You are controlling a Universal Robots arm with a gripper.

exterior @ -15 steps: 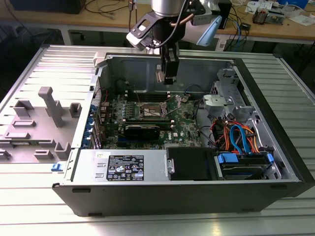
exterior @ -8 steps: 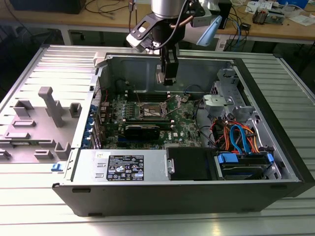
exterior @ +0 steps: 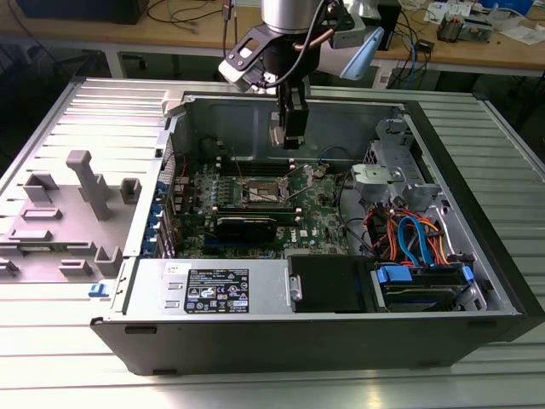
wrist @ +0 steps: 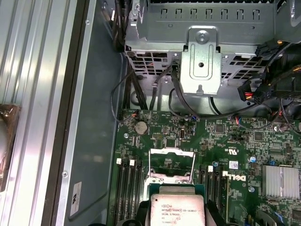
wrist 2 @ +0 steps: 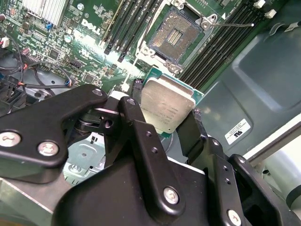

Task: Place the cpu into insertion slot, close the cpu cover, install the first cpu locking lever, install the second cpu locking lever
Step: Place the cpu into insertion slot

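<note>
1 cpu (wrist 2: 167, 107) in hand, not yet seated. Was clamped by 2 opposite edges between the black fingers (wrist 2: 137, 123) of the gripper (wrist 2: 164, 112), which were closed on it, dull metal top turned toward the camera in the second wrist view. Probably gripped by the edges to leave the underside free and let the chip go down flat. Hung in the air over the green circuit board (wrist 2: 89, 47), near the insertion slot (wrist 2: 175, 35) but apart from it, and by the look of it not squarely above it.

Lay bare, that slot: dark centre exposed, silvery rim around it, nothing inside. Owed that to the cpu cover (wrist: 172, 150), seen in the first wrist view as a thin metal frame swung up off the slot, with board showing through its window. Owed it also to 1 thin wire locking lever (wrist 2: 233, 24), swung out sideways across the long black memory slots (wrist 2: 214, 44), so apparently released rather than hooked down. Could not make out a 2nd lever with any certainty.

Farther out, in the exterior view: reached down from above into the open computer case (exterior: 341, 341), laid on its side on the ribbed metal tabletop (exterior: 477, 383), with a grey fixture (exterior: 85, 187) well apart on the exterior view's left.
</note>
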